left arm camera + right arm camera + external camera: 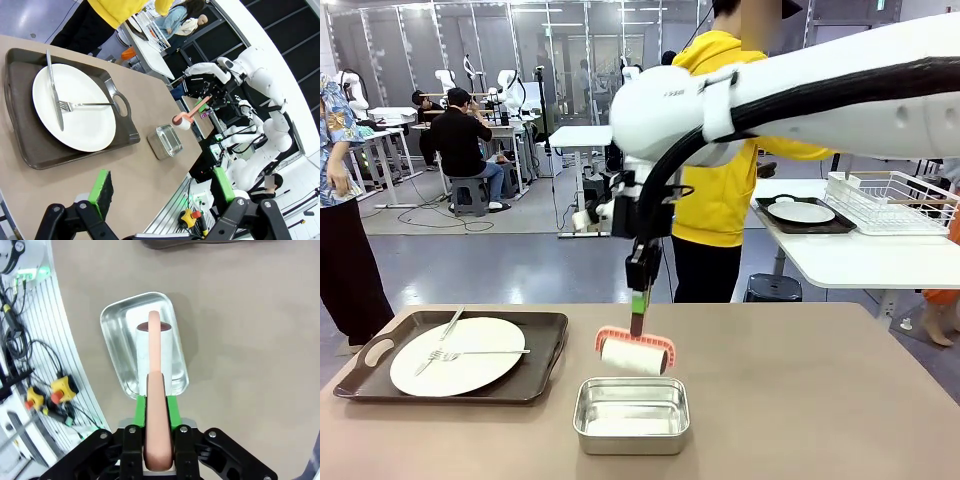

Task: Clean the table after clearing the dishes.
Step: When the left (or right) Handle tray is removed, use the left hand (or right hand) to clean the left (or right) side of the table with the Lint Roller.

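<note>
**Roller held over the pan; one tray on the counter, one off it**

At the left of the counter point(820, 400) sits a dark tray point(548, 345) with a white plate point(457, 355). A fork point(485, 352) and a knife point(445, 333) lie on the plate. The tray's left end comes close to the counter's left edge.

The left wrist view adds the left jaws. They stand wide apart and hold nothing, one of their green pads point(102, 187) above bare counter by its edge, well apart from the tray.

In the middle, a small steel pan point(632, 383) rests near the robot-side edge, with a strip of bare counter between it and the tray. The right jaws are clamped on the pink handle of a lint roller point(634, 355). From the front, its white roll hangs just above the pan's far rim, and I cannot tell whether they touch. The right wrist view looks straight down the handle and shows the roll lying over the pan's inside. It also shows cables point(12, 335) and yellow buttons point(65, 387) beyond the counter's edge.

Right of the pan, bare counter runs out to the right edge.

Behind, at the right, a white table point(860, 260) carries a second tray point(767, 208) with another plate point(801, 212), beside a wire rack point(895, 200). A person point(725, 190) in a yellow top stands at the counter's far side, next to that table.
</note>
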